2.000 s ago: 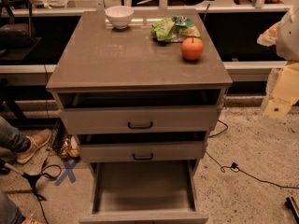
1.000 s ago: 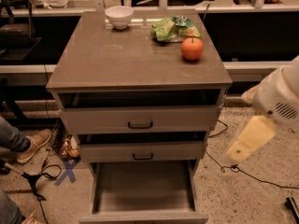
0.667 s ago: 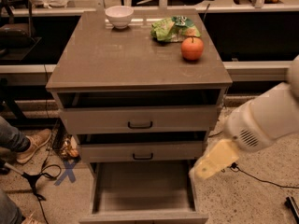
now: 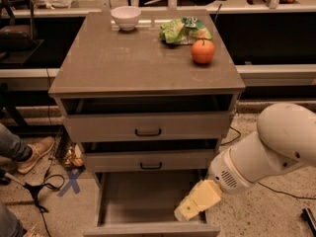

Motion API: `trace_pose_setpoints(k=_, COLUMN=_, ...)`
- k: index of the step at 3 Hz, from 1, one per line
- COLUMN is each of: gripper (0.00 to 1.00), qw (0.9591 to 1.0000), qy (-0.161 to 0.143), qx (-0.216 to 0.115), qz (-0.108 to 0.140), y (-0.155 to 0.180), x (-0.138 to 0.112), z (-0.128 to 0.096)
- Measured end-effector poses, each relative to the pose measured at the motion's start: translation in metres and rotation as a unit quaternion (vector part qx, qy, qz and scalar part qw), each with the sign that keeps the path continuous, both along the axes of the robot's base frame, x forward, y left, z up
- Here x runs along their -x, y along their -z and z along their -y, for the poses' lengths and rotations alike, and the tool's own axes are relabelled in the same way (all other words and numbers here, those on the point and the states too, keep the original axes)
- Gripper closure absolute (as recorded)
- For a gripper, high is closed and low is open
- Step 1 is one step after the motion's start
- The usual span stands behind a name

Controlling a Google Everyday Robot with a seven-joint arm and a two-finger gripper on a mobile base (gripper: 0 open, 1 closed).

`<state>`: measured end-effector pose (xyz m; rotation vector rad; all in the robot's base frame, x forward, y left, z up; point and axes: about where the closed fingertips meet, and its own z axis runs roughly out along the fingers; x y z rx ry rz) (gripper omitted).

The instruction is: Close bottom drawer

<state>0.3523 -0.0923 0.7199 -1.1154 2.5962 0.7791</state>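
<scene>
At your far left a person's tan shoe [image 4: 35, 152] rests on the speckled floor, and just right of it a blue cross [image 4: 71, 181] is marked on the ground beside the cabinet [image 4: 123, 68]. On the cabinet top you have a white bowl [image 4: 126, 17] at the back left. Below the top, the top drawer [image 4: 148, 126] and the middle drawer [image 4: 148, 160] each stand a little way out, each with a small dark handle at the centre of its front. Lowest of the three, the bottom drawer [image 4: 138, 196] is pulled far out towards you, its long plain tray bare and its front panel down at the lower edge of the view. Further right on the cabinet top, a green bag [image 4: 185, 29] lies at the back, with an orange [image 4: 203, 51] just in front of it, near the right edge. The white arm [image 4: 266, 152] comes in from the right, and its yellowish gripper [image 4: 190, 209] hangs over the right front corner of the bottom drawer's tray, close to the inside of the front panel; it is spread open, but you cannot tell whether it touches the drawer
</scene>
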Motion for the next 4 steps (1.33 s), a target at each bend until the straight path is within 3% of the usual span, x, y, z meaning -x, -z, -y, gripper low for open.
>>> trace_pose_setpoints(k=1, gripper=0.00, qw=1.0000, qy=0.000, qx=0.000, qz=0.001, y=-0.001, x=-0.001, z=0.000)
trace_pose_setpoints(k=2, gripper=0.00, qw=0.9989, qy=0.002, qx=0.024, qz=-0.041, y=0.055, x=-0.010, z=-0.009)
trace_pose_setpoints(k=3, gripper=0.00, qw=0.9946, qy=0.021, qx=0.041, qz=-0.093, y=0.140, x=-0.012, z=-0.013)
trace_pose_setpoints(k=4, gripper=0.00, qw=0.9874, qy=0.041, qx=0.051, qz=-0.144, y=0.225, x=-0.006, z=-0.011)
